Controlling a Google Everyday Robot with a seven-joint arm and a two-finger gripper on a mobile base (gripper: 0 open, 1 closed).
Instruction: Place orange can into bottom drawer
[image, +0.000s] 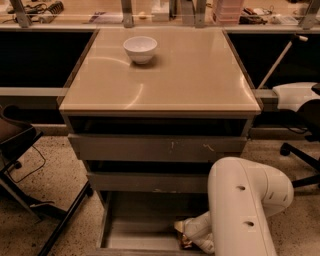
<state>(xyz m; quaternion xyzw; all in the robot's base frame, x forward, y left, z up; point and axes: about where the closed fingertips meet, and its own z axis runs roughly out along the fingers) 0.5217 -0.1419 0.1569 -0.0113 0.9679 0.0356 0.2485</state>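
Note:
The bottom drawer (140, 220) of the beige-topped cabinet is pulled open, showing its grey floor. My white arm comes in from the lower right and bends down into the drawer. The gripper (192, 234) is inside the drawer at its right side, low over the floor. Small shiny orange-gold bits of the orange can (182, 235) show right at the gripper's tip, mostly hidden by the wrist. I cannot tell whether the can rests on the drawer floor.
A white bowl (140, 48) stands on the cabinet top (190, 75). Two shallower grey drawers (160, 148) sit slightly open above the bottom one. A dark chair frame (30, 200) is at the left and an office chair base (300, 150) at the right.

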